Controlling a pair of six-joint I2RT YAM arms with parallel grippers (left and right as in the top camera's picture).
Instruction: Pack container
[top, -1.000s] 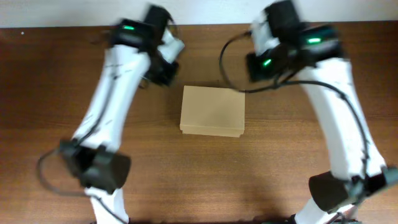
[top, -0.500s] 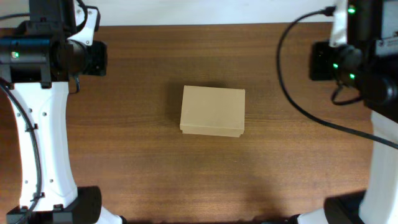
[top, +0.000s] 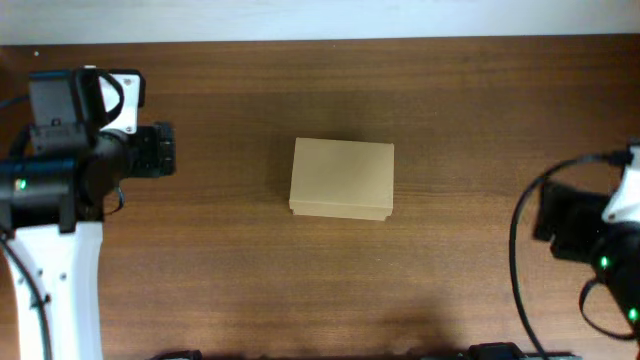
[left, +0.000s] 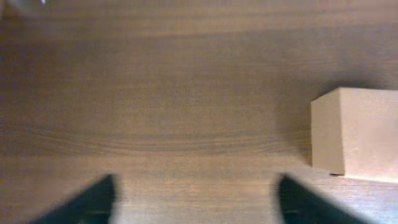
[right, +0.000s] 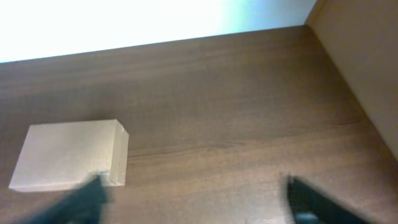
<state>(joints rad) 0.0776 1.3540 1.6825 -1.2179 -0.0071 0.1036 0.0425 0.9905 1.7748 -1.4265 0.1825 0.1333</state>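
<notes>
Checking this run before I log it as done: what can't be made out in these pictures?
1. Inside of the container: every view, its closed top hides any contents.
2. Most of the container: left wrist view, cut off by the right edge.
3. One near corner of the container: right wrist view, behind a blurred finger.
4. Fingers of the left gripper and the right gripper: wrist views, blurred and cut by the bottom edge.

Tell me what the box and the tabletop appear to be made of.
The container looks like plain cardboard: matte tan faces, crisp folded edges and a stepped flap edge along one side. The table looks like wood or wood-grain laminate, with brown streaked grain and a mild sheen. Which of the two it is cannot be told.
</notes>
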